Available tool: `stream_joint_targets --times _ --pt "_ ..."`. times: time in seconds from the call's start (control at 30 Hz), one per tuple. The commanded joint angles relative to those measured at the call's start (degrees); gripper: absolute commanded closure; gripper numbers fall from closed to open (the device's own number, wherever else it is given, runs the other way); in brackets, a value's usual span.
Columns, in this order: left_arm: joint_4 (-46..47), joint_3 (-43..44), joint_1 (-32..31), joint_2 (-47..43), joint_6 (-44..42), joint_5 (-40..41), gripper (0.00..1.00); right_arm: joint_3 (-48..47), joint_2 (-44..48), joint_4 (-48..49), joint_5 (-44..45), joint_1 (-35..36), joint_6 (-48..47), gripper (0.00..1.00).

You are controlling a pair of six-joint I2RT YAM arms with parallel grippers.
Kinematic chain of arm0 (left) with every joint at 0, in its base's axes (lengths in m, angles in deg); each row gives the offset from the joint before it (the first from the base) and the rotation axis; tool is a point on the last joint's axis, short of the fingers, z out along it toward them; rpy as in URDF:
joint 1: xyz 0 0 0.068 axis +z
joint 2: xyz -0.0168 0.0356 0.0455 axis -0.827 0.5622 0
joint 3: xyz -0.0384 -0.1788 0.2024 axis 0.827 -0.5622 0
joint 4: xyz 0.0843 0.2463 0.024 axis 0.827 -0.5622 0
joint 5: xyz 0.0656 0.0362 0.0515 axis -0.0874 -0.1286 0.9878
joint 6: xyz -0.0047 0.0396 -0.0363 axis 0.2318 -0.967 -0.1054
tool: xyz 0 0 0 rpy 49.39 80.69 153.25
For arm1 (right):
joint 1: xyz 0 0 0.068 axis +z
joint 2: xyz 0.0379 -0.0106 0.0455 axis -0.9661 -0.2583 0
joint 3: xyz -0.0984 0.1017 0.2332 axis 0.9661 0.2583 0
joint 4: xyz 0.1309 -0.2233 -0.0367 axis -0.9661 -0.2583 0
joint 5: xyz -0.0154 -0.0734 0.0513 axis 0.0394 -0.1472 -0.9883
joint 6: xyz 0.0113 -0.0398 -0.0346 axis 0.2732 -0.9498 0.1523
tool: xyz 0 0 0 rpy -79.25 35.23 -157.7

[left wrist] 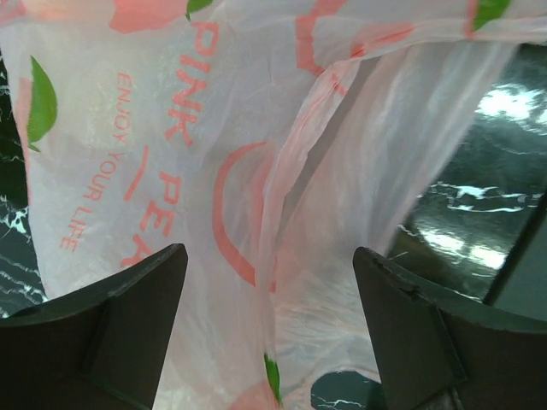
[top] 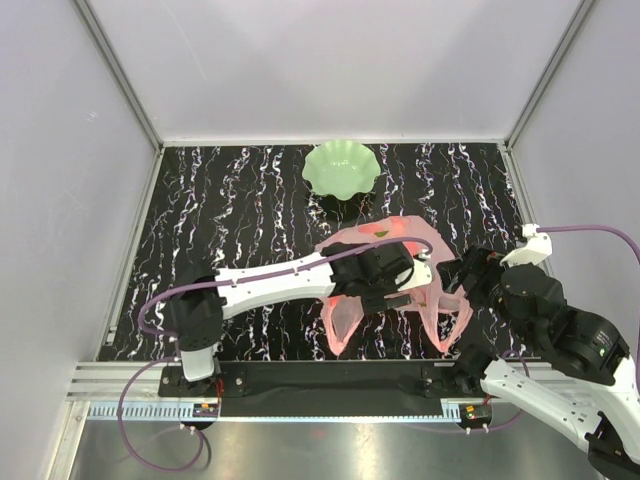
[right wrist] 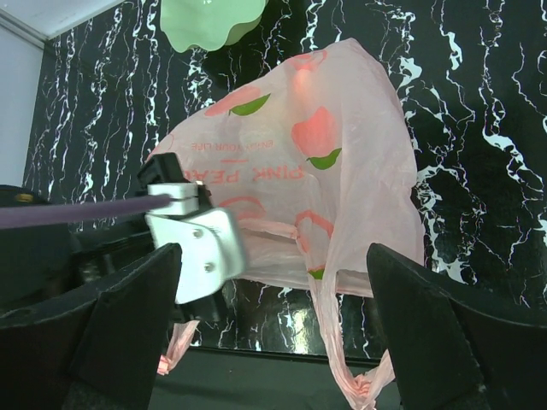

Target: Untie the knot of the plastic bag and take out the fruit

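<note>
My left tool (left wrist: 269, 286) is wide open, with thin pink film of the plastic bag (left wrist: 214, 128) loose between the jaws and nothing pinched. My right tool (right wrist: 273, 333) is wide open too, hovering at the bag's right side. The bag sits right of middle on the black marbled tabletop (top: 230, 200), nearer than the green dish (top: 342, 168).

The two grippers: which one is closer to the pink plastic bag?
The left gripper: the plastic bag fills the gap between its open fingers. The right gripper, also open, is set back and sees the bag from farther off.
</note>
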Motion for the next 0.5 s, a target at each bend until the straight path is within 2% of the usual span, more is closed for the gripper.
stream_joint_targets --times 0.0,0.17,0.33,0.47 --pt "0.6 1.6 -0.9 2.4 -2.5 5.4 0.17 0.2 0.5 0.8 1.1 0.2 0.7 0.03" --pt "5.6 -1.2 -1.5 2.2 -2.5 16.7 0.21 0.5 0.1 1.3 0.6 0.3 0.9 0.03" --pt "12.7 -3.8 -1.5 -1.3 -3.5 17.5 0.21 0.5 -0.6 1.6 0.3 0.2 0.8 0.03" --pt "10.8 -1.8 -1.5 -0.7 -3.5 15.8 0.21 0.5 -0.8 1.5 0.0 0.3 0.6 0.03"
